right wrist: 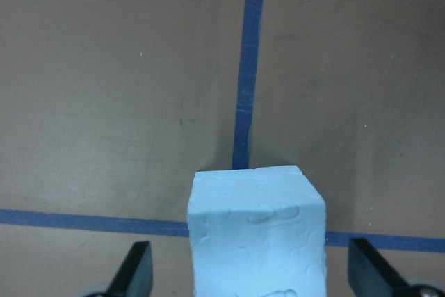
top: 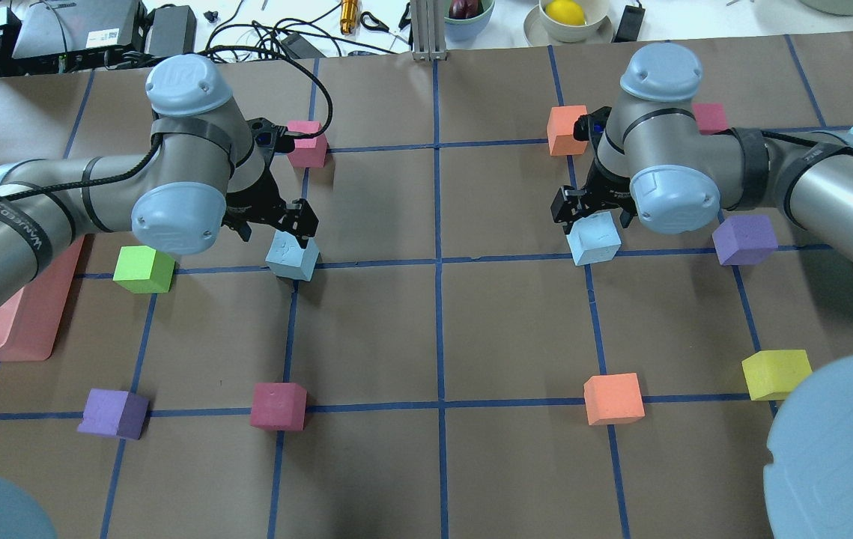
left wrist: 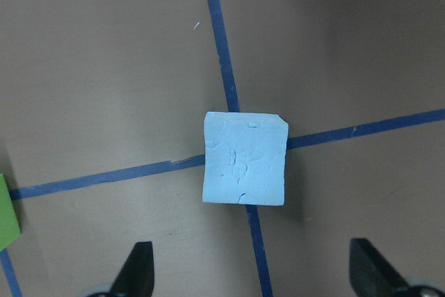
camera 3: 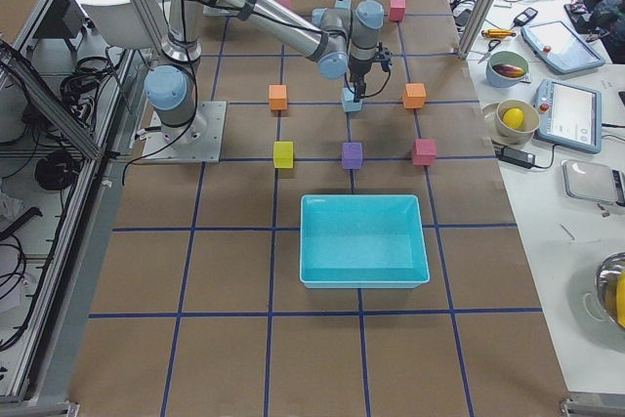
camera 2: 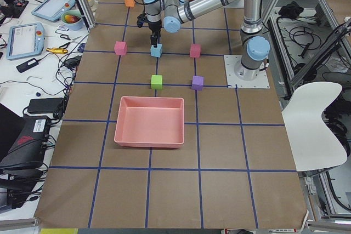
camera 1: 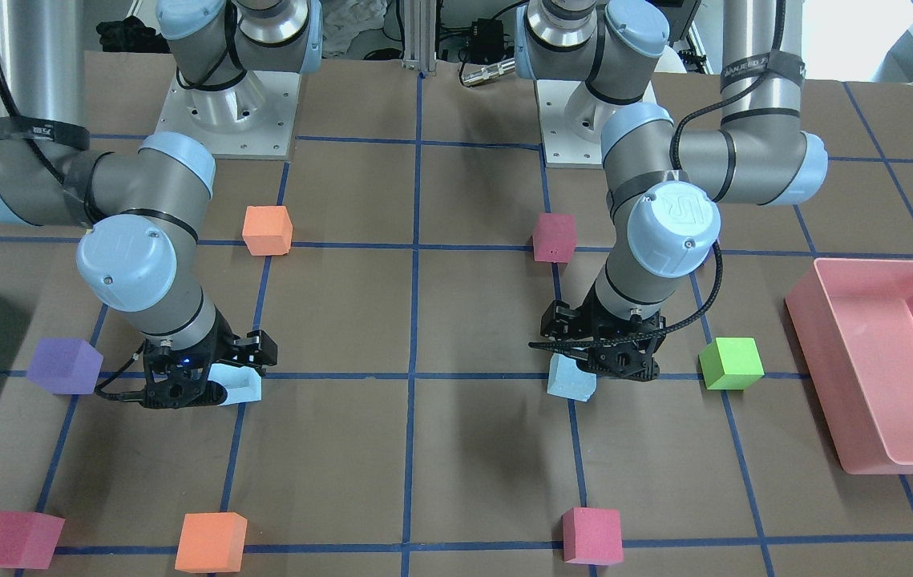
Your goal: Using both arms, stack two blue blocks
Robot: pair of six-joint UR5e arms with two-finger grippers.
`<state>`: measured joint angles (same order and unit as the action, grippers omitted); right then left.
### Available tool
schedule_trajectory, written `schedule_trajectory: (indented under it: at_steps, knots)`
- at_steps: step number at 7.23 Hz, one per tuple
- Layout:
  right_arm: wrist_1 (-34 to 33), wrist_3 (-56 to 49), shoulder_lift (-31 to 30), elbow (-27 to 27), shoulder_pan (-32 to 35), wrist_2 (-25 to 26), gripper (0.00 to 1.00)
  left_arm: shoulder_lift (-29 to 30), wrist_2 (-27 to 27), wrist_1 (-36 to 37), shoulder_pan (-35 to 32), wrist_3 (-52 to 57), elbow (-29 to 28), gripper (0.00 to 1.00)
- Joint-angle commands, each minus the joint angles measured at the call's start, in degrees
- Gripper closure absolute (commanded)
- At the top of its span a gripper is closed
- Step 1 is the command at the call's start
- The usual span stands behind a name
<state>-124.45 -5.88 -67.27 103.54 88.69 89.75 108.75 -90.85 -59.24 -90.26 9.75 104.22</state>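
**Both blue cubes on the worktop, both sets of jaws released**

The left gripper (left wrist: 252, 273) hangs over the first pale sky-blue foam cube (left wrist: 245, 158) with its jaws spread wide. In the left wrist view this cube lies beyond the fingertips, not between them. It sits on a crossing of blue tape lines on the brown paper-covered worktop (top: 366, 337).

The right gripper (right wrist: 254, 269) has its jaws released too. The second pale sky-blue foam cube (right wrist: 256, 213) stands between them, with a gap on each side, and it also sits on a tape crossing. The two cubes are well apart, and each stands outside the containers.

A shallow pink plastic tray (camera 2: 149, 121) lies at the robot's left end of the worktop, its floor showing pink from wall to wall. A shallow teal plastic tray (camera 3: 363, 241) lies at the right end, its floor showing likewise.

On the bench beyond the worktop, a pale bowl (top: 572, 31) holds a round yellow fruit (top: 567, 10). Beside it, a blue-grey bowl (top: 463, 28) holds something dark red that is too cropped to name.
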Motion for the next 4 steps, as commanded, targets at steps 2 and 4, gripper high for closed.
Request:
schedule_trajectory:
  at_steps: [2,4]
  knots:
    - [-0.4,-0.2,2.1,0.5,0.0,0.1,0.65,3.6,0.1,3.6,-0.1,-0.3,0.9,0.00]
    - [-0.1,-0.4,1.5,-1.1,-0.1,0.1,1.00,4.4,0.1,6.6,-0.1,0.0,2.3,0.00]
